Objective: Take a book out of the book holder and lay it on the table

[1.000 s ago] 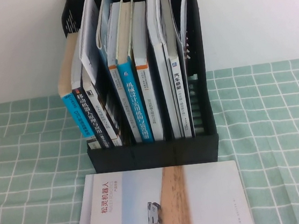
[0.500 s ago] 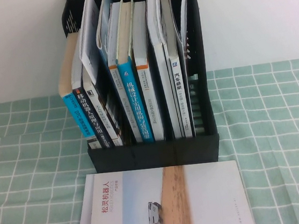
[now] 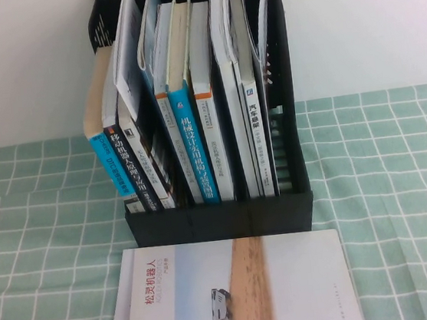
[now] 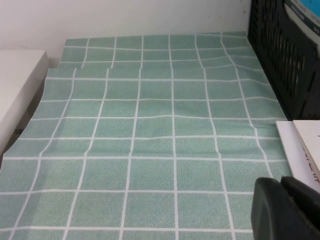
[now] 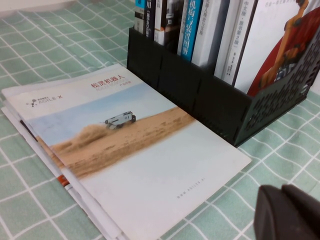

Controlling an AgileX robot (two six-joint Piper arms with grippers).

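Note:
The book (image 3: pixel 236 292), white with a red title, a tan band and a small car, lies flat and face up on the table (image 3: pixel 46 248), just in front of the black book holder (image 3: pixel 220 219). In the right wrist view the book (image 5: pixel 130 145) rests on other thin sheets beside the book holder (image 5: pixel 200 95). My right gripper (image 5: pixel 281 189) is shut and empty, hovering over the cloth off the book's corner. My left gripper (image 4: pixel 280 181) is also shut and empty, near the book's edge (image 4: pixel 300 145) on the other side. Neither gripper shows in the high view.
Several upright books (image 3: pixel 196 146) with blue, white and dark spines fill the holder's slots. A white wall stands behind it. A white ledge (image 4: pixel 20 85) borders the cloth in the left wrist view. Green checked cloth spreads to both sides of the holder.

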